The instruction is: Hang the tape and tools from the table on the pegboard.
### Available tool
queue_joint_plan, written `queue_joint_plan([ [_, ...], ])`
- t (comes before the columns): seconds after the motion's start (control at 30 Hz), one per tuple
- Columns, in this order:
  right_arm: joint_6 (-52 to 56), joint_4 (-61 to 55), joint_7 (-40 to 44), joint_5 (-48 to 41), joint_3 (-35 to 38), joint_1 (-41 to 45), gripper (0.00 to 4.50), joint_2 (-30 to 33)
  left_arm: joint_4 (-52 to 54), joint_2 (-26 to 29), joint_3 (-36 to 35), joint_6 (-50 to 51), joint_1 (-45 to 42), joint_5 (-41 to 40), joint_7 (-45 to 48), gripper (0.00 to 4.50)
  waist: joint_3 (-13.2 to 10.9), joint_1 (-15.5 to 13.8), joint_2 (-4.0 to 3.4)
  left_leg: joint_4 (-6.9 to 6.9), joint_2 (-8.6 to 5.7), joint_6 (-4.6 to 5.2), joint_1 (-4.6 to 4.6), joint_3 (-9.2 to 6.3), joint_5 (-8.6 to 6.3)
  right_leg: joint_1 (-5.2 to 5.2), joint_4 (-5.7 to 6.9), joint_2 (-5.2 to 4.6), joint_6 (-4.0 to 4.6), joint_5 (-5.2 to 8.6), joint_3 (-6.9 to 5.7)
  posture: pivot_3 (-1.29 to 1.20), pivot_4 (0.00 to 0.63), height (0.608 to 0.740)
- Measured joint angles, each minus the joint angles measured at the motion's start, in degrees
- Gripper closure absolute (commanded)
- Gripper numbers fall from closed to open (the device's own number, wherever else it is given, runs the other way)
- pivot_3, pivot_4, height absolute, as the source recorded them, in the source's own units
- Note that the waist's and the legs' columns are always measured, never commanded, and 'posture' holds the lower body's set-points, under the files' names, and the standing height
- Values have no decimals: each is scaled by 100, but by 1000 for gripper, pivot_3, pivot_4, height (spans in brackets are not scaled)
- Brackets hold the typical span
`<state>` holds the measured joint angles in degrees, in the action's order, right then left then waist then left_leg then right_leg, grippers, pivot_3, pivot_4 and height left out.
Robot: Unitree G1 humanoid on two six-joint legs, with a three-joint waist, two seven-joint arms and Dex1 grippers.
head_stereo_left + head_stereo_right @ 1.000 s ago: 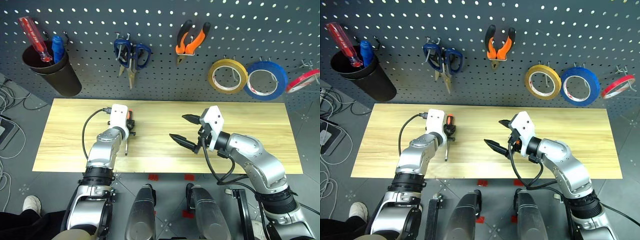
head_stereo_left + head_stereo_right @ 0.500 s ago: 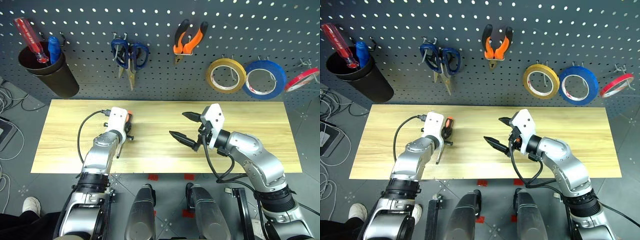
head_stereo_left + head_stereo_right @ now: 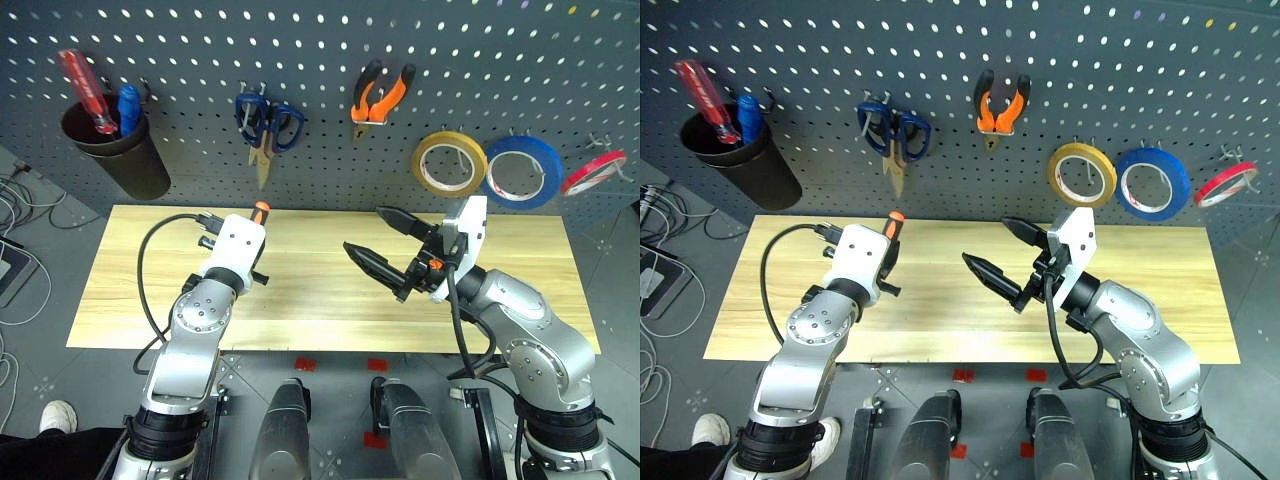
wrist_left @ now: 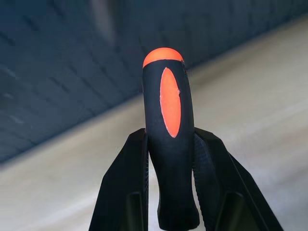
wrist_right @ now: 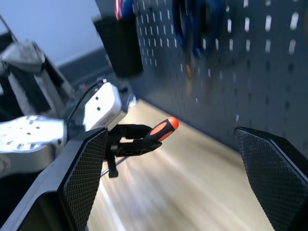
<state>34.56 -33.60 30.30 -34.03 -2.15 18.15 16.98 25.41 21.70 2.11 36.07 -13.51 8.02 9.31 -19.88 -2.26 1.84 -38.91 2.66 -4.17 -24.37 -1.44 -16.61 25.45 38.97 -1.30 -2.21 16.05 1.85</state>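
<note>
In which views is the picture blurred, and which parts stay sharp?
Left wrist view: the screwdriver handle and the fingers are sharp; the pegboard and table behind are soft. Right wrist view: the pegboard and table look smeared. Both eye views: sharp throughout.

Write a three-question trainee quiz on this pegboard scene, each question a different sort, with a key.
1. True or false: the left gripper is shut on the orange-and-black screwdriver.
2. Which item hangs on the pegboard between the blue-handled scissors and the yellow tape roll? A) red tape B) pliers C) cup
3. Fill in: the right gripper is ___ and holds nothing.

Key: 1 true; 2 B, the orange-and-black pliers; 3 open.
</note>
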Motion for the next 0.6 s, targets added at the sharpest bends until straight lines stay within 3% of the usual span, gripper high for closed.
queue_joint_plan([
  [0.17, -33, -17, -356, -66, 36, 176, 0, -265, 579, -2, -84, 82, -420, 349, -270, 3581, 279, -95, 8, -1, -11, 4, 2, 1, 3, -8, 0, 12, 0, 0, -1, 206, 164, 740],
  [0.37, -309, 104, -476, -28, 22, 576, 0, -509, 571, 68, -279, -138, -1486, 626, -498, 3581, 504, -239, 38, -3, -12, 7, 3, 2, 4, -12, -1, 15, 0, 0, -5, 228, 142, 740],
  [0.6, -623, 570, -589, 144, 9, 1080, 0, -797, -691, 141, -667, -444, -3049, 634, -733, 3581, 687, -347, 51, -5, -14, 12, 6, 7, 8, -12, 3, 20, 3, -2, -5, 237, 125, 740],
])
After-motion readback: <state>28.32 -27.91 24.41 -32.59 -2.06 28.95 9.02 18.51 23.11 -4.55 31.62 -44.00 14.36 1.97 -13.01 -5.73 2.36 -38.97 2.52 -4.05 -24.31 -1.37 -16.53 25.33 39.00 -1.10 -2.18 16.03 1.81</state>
